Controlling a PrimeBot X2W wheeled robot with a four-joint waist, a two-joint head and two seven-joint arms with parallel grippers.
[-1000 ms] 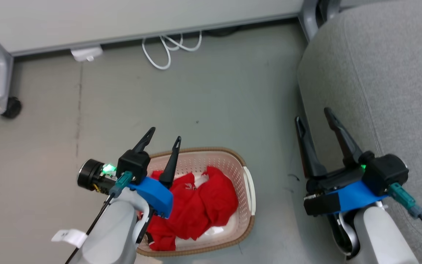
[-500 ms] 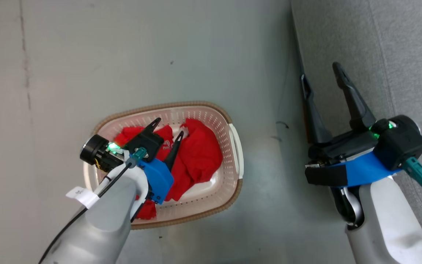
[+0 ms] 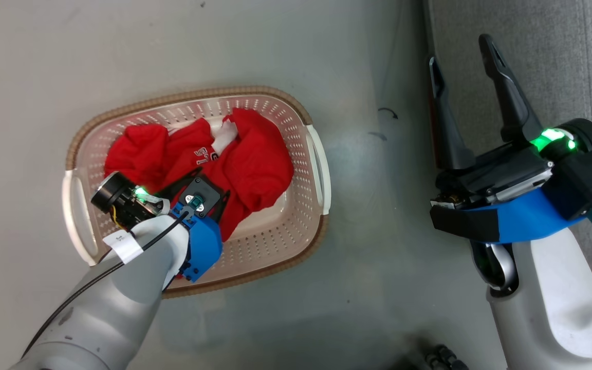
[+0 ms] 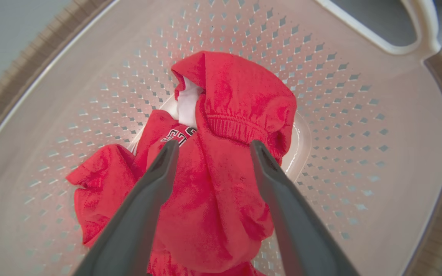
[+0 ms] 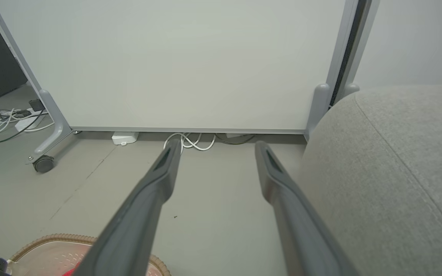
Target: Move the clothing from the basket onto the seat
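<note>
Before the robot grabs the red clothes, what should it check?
1. Left fingers spread open: ok.
2. Soft bright red clothing bunched between them: ok.
3. Fingers deep enough to pinch fabric: cannot tell.
4. Cream-white perforated plastic basket walls away from the fingers: ok.
5. Right fingers open, holding nothing: ok.
6. Large light grey fabric seat has bare room: ok.
</note>
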